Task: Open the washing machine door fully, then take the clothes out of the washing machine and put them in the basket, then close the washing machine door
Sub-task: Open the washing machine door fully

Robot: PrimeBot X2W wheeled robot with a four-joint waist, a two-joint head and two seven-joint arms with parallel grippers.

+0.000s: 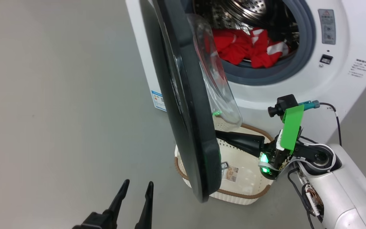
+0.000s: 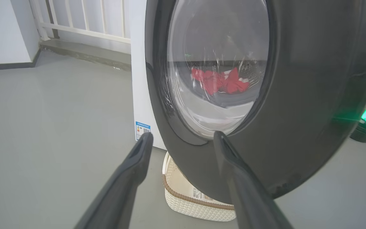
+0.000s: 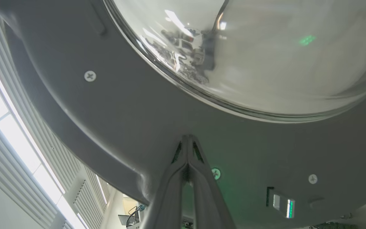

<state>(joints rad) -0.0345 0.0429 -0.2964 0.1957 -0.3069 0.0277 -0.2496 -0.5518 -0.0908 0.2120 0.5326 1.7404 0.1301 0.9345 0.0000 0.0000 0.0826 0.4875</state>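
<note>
The washing machine door (image 1: 186,105) stands partly open, edge-on to the head view, with its clear glass bowl (image 1: 216,86) facing the drum. Red clothes (image 1: 249,47) with white stripes lie in the steel drum of the white washing machine (image 1: 345,73). My right gripper (image 1: 218,135) is shut with nothing held, and its tips touch the door's inner grey rim (image 3: 122,127) below the glass. My left gripper (image 1: 138,187) is open near the lower left, on the door's outer side (image 2: 297,111). The clothes (image 2: 219,81) show through the window. The basket (image 1: 249,178) sits on the floor under the door.
Grey floor (image 1: 59,111) stretches wide to the left of the machine. A white railing (image 2: 84,19) and a wall stand at the back in the left wrist view. A blue label (image 1: 158,100) marks the machine's side panel. The basket (image 2: 189,197) lies right beneath the door's swing.
</note>
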